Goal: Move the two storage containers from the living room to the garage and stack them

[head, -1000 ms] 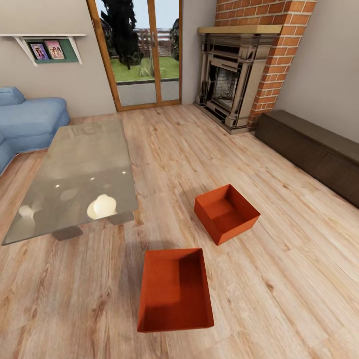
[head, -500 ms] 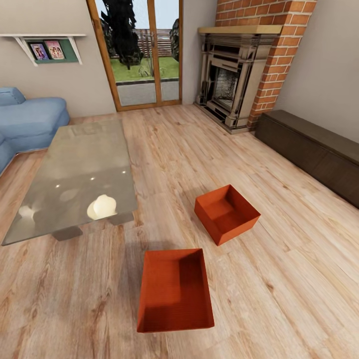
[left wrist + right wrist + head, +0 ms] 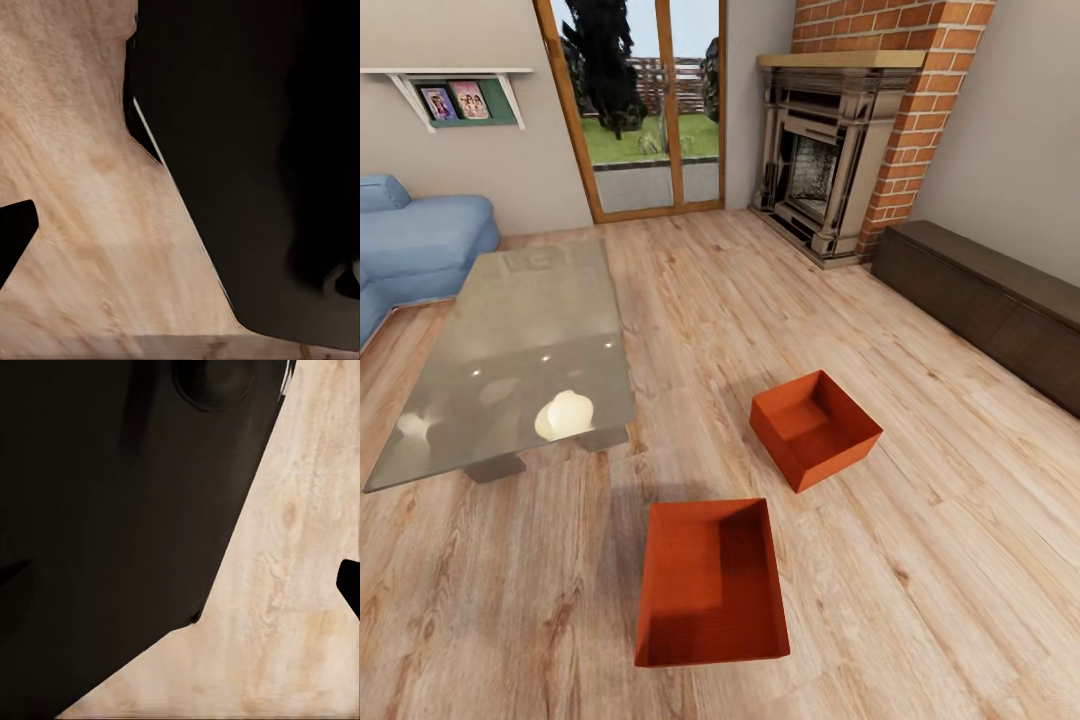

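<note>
Two orange-red storage containers lie open-topped on the living room's light wood planks (image 3: pixel 940 560). The nearer container (image 3: pixel 710 585) sits low in the middle of the head view. The farther container (image 3: pixel 815 428) rests turned at an angle, up and to its right, with a gap of bare planks between them. My left gripper (image 3: pixel 180 240) hangs open over wood planks beside my dark body (image 3: pixel 247 150), one fingertip (image 3: pixel 13 236) at the picture's edge. My right gripper (image 3: pixel 180 581) is open too, fingertip (image 3: pixel 349 589) at the edge, nothing held. The garage is out of view.
A glass-topped table (image 3: pixel 525 340) stands left of the containers, a pale round reflection on its top. A blue sofa (image 3: pixel 420 245) is at far left. A brick fireplace (image 3: pixel 820 170), glazed patio doors (image 3: pixel 650 110) and a long dark low cabinet (image 3: pixel 990 295) line the back and right.
</note>
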Available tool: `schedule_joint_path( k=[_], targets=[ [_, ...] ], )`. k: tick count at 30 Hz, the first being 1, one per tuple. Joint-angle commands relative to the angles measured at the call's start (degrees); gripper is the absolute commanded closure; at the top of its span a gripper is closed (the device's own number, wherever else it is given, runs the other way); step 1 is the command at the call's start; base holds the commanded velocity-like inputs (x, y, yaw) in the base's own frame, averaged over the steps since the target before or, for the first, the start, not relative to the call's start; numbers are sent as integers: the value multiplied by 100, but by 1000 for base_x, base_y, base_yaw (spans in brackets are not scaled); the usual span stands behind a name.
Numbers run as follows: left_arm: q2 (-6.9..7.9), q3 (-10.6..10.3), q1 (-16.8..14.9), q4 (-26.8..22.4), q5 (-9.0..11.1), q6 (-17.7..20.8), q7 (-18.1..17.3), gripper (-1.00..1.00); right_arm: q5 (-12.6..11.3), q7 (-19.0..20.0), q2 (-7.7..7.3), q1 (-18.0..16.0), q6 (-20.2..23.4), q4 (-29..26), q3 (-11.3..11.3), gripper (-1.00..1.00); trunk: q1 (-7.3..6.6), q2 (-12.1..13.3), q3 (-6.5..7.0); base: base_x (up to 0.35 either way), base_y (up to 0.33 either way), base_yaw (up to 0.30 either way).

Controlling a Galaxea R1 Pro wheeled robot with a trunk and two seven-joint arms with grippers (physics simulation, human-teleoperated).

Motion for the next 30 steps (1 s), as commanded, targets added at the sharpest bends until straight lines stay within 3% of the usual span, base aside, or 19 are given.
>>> schedule_joint_path(
  k=[1, 16, 24, 25, 27, 30],
  targets=[
    [33, 38, 37, -42, 56, -37, 9, -100, -65, -3, 7, 30, -23, 5, 36, -100, 0, -2, -3, 0, 0, 0],
    [64, 49, 524, -524, 80, -451, 30, -100, -74, -41, -58, 510, 12, -231, 56, -100, 0, -2, -3, 0, 0, 0],
    [84, 44, 783, -778, 6, -195, 66, -100, -66, -69, -91, 249, 203, -489, 54, -100, 0, -2, -3, 0, 0, 0],
    [84, 44, 710, -5707, 4, 2815, 74, -100, -68, -73, -83, -1545, 713, -784, 53, -100, 0, -2, -3, 0, 0, 0],
    [64, 44, -90, -5957, 29, 3283, 95, -100, -79, -123, -44, -2295, 831, -796, 44, -100, 0, -2, -3, 0, 0, 0],
    [2, 38, -900, -5850, 24, 3611, 153, -100, -92, -368, 12, -2895, 905, -800, -37, -100, 0, -2, -3, 0, 0, 0]
  ],
)
